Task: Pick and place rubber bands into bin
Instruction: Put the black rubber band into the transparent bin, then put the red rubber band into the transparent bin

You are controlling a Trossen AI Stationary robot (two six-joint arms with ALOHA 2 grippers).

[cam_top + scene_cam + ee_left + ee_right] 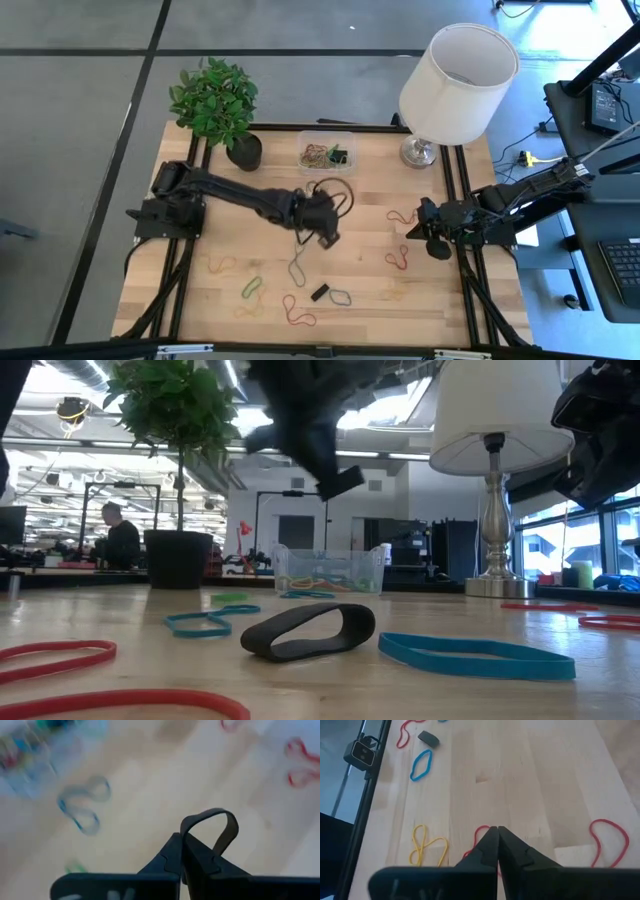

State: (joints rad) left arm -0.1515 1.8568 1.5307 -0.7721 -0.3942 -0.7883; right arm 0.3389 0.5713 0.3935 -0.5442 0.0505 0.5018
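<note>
Left wrist view: the left gripper [182, 851] is clenched on a dark rubber band [212, 827], lifted for carrying toward the bin [326, 152]. The right gripper [496, 845], closed and holding nothing, waits well to the side of the bin.

From here I see a pale wooden tabletop [380, 290] on a grey floor [80, 120] crossed by dark lines. A white-shaded lamp [458, 72] and a potted plant [215, 100] stand at the far edge. Beyond, an open workshop with ceiling lights, bright windows at right, and a seated person [118, 540]
</note>
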